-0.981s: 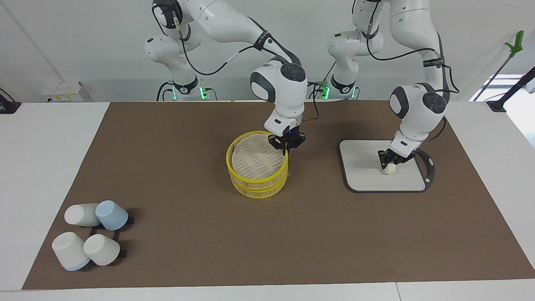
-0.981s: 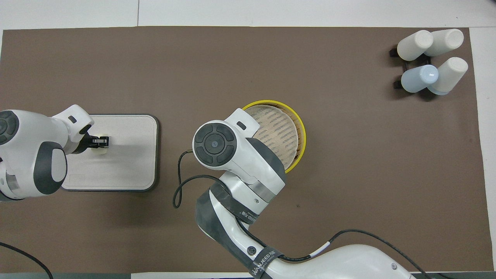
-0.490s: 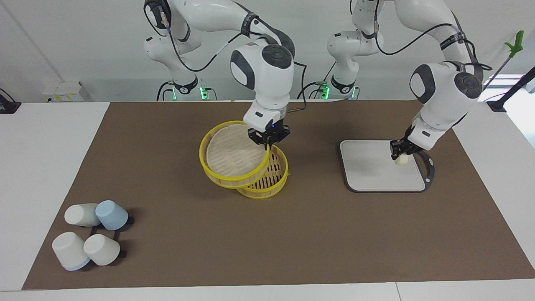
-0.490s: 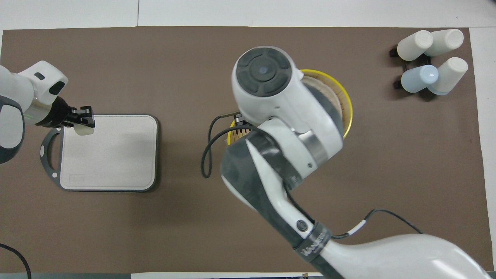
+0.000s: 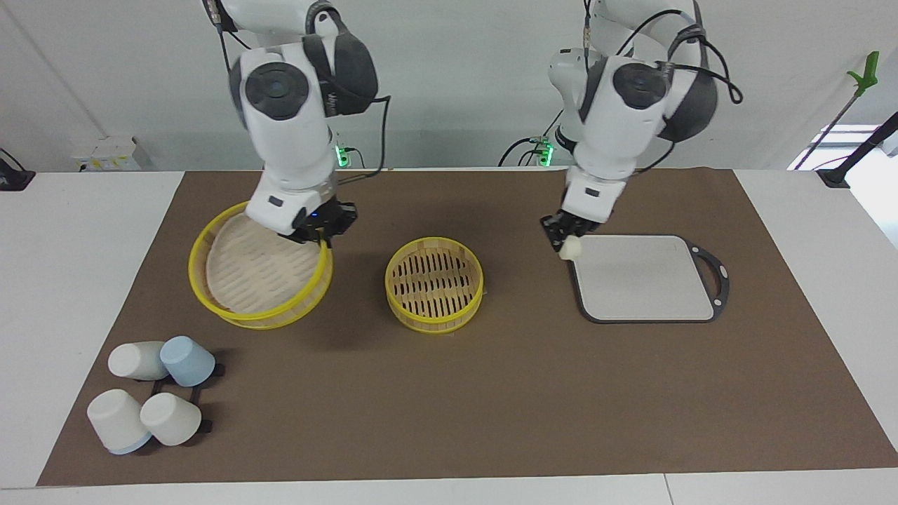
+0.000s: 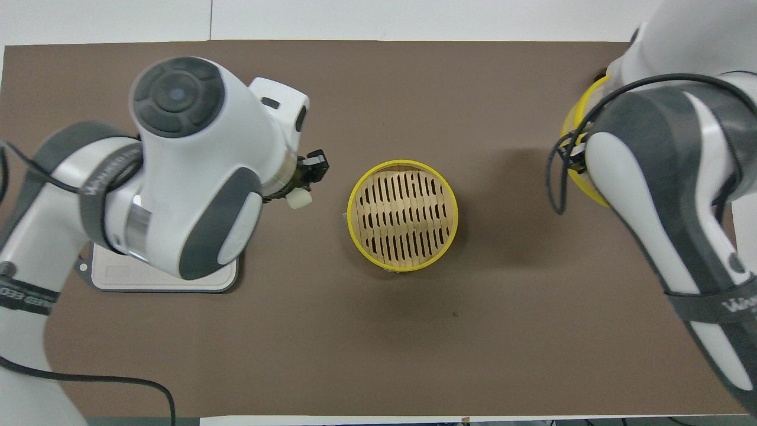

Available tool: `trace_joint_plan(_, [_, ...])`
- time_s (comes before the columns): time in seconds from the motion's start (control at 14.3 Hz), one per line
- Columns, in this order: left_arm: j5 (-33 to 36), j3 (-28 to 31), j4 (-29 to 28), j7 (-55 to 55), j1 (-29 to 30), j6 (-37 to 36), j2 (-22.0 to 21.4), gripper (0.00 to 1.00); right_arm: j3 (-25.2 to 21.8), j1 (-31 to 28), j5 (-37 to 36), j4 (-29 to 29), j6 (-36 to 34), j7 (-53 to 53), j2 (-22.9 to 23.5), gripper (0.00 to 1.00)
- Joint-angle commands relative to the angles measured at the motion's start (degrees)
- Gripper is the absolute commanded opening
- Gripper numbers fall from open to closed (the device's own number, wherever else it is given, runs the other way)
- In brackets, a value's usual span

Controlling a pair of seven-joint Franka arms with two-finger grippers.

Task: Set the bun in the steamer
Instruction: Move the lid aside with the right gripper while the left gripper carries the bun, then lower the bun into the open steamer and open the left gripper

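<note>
1. The left gripper (image 5: 563, 241) is hanging in the air over the brown mat (image 5: 491, 393), just off the grey board (image 5: 642, 280) at the edge toward the steamer; its fingers (image 6: 316, 163) are clenching the bun (image 5: 570, 247).
2. The bun is sitting clear of the surface (image 5: 70, 231), between the board and the steamer (image 5: 434, 284).
3. The steamer is standing open at the middle of the mat, showing its slatted floor.
4. The right gripper (image 5: 324, 226) is holding the lid (image 5: 259, 277) by its yellow rim, fingers closed on it, tilted above the mat toward the right arm's end.
5. Four upturned cups (image 5: 151, 400) are resting on a rack, farther from the robots than the lid.
</note>
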Motion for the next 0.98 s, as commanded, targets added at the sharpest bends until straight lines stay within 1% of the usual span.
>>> trace_joint_plan(0.0, [0.1,1.31,0.38,-7.78,-5.7,6.9,4.16,0.32,0.82,-4.84,0.78,-8.74,3.14,-6.31,-4.37,0.0])
trace_joint_plan(0.14, [0.1,1.22,-3.13,-9.38,-8.51,12.7,4.77,0.32,0.82,-5.55,0.78,-13.4,6.56,-7.63,-6.3,0.0])
trace_joint_plan(0.28, [0.28,1.39,-3.76,-10.44,-10.19,16.23,7.75,0.32,0.82,-5.29,0.78,-15.96,8.51,-7.38,-7.45,0.0])
trace_joint_plan(0.42, [3.33,1.31,-4.11,-10.18,-10.99,19.92,10.66,0.32,0.82,-4.68,0.78,-16.85,9.3,-6.59,-7.8,0.0])
trace_joint_plan(0.56, [6.33,1.22,-7.0,-9.74,-12.13,22.56,10.93,0.32,0.82,-4.59,0.78,-17.37,9.66,-6.32,-7.89,0.0])
trace_joint_plan(0.63, [7.21,1.31,-8.32,-9.74,-12.74,25.18,11.45,0.32,0.82,-4.59,0.86,-17.46,9.74,-6.32,-8.06,0.0])
trace_joint_plan(0.77, [7.31,1.31,-9.64,-9.82,-13.01,27.4,11.98,0.32,0.82,-4.59,0.78,-17.47,9.66,-6.32,-8.07,0.0])
trace_joint_plan(0.84, [7.31,1.31,-9.65,-9.82,-13.01,27.32,11.9,0.37,0.91,-4.59,0.78,-17.55,9.66,-6.32,-8.15,0.0])
trace_joint_plan(0.91, [7.31,1.31,-9.47,-9.82,-12.84,26.8,11.9,0.58,0.91,-4.5,0.78,-17.55,9.66,-6.23,-8.15,0.0])
